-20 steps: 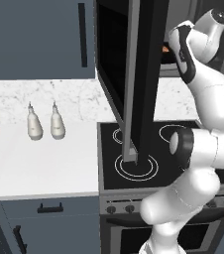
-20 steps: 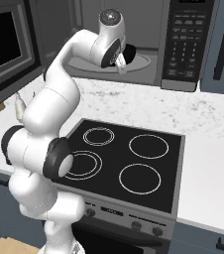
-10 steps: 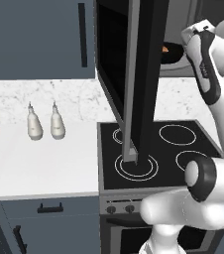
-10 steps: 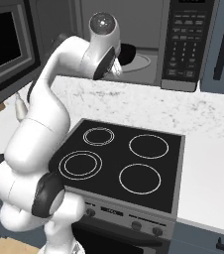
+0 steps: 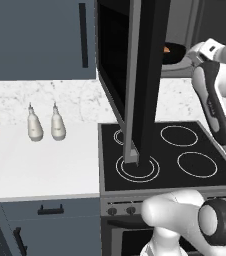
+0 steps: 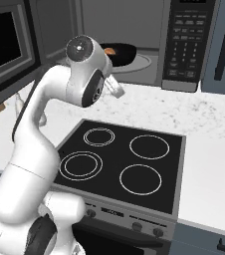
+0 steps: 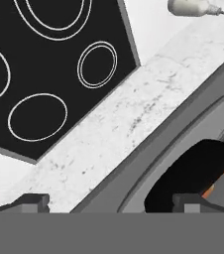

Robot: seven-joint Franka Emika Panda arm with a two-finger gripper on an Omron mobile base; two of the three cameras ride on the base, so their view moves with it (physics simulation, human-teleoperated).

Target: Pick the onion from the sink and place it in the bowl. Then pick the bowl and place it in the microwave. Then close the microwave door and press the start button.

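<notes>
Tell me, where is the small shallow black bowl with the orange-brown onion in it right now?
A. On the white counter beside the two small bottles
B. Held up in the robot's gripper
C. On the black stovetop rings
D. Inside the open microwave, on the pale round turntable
D: the small shallow black bowl with the orange-brown onion sits on the pale round turntable inside the microwave, whose black door stands open.

— What surrounds the cooking area?
— A white marbled counter (image 5: 45, 165) runs along both sides of a black stovetop (image 5: 165, 155) with white burner rings. Blue-grey upper cabinets (image 5: 35, 37) hang on the wall; matching drawers (image 5: 45, 215) sit below.
— Anything on the counter?
— Two pale bottles (image 5: 45, 128) stand side by side.
</notes>
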